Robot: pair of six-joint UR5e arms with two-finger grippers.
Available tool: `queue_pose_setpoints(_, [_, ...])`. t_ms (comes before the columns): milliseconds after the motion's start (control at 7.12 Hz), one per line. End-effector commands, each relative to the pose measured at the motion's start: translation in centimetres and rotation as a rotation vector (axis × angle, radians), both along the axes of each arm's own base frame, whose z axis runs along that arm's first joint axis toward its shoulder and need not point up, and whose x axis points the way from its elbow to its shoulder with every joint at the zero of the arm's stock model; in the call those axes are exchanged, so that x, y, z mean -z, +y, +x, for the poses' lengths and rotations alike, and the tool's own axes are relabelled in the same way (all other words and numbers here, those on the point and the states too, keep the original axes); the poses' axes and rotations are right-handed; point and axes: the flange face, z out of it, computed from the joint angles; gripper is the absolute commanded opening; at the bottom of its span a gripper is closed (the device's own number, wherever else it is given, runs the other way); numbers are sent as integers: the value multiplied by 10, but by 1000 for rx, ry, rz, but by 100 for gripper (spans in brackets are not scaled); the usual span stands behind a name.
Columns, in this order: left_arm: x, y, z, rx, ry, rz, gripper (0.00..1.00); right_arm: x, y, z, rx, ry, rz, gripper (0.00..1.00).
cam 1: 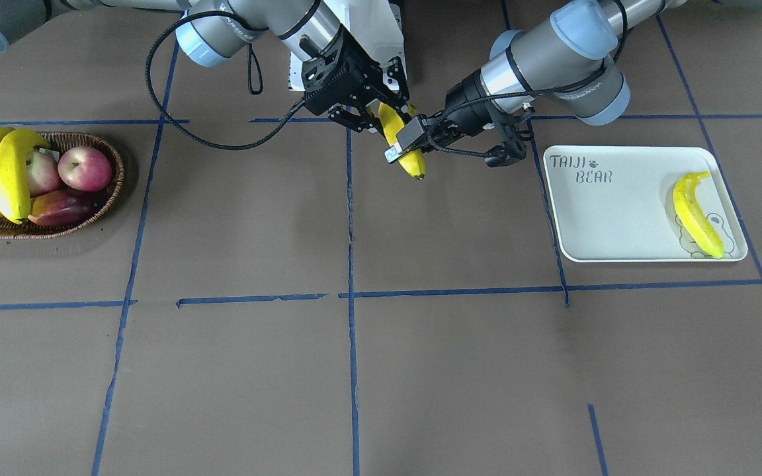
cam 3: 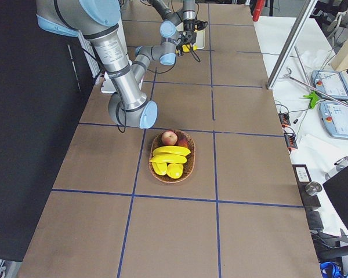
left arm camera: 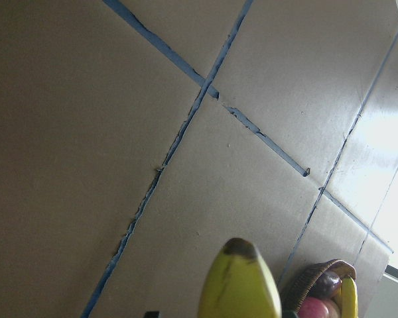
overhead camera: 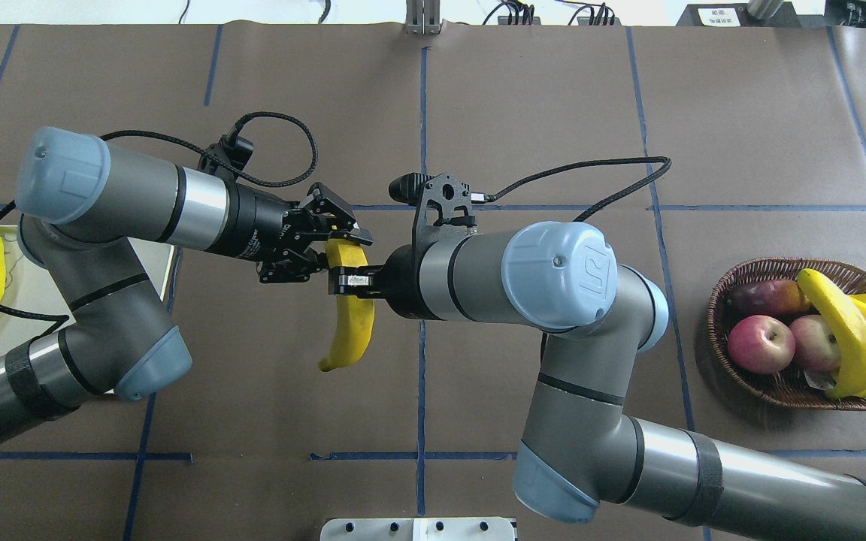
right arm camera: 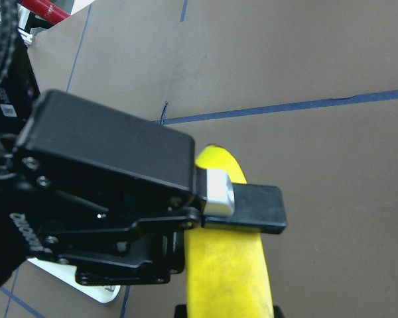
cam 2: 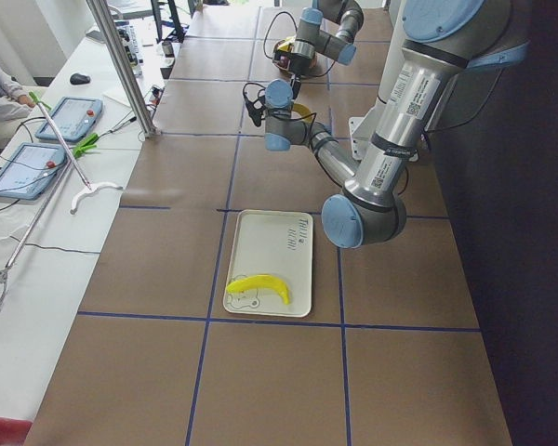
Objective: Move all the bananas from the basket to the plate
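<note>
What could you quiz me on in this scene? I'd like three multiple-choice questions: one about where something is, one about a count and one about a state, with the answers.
1. Where is the long yellow banana between the two arms?
A) in the brown woven wicker basket
B) held up over the middle of the table
C) on the white rectangular tray

2. How many bananas lie on the tray?
A) one
B) none
C) three

3. What state is the basket in?
A) empty
B) tipped over
C) upright, holding yellow bananas and red apples

Answers:
1 B: the right gripper grips it in mid-air, and the left gripper is at it too.
2 A: a single banana rests on the tray.
3 C: the fruit sits inside the basket, which stands level.
</note>
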Motion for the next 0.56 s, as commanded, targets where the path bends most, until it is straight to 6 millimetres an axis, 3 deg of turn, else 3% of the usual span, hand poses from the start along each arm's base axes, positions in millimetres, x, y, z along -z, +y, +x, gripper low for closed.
queue_pose_setpoints(0, [-1, 1, -1, 1, 0, 0, 6, -1, 0, -1, 0, 4, -6, 53])
queue_pose_setpoints(140, [-2, 2, -3, 1, 0, 2, 2, 0, 0, 0, 0, 4, -6, 99])
queue_pose_setpoints(421, [-3, 3, -5, 3, 0, 2, 1, 2, 2, 3, 6, -3, -2, 99])
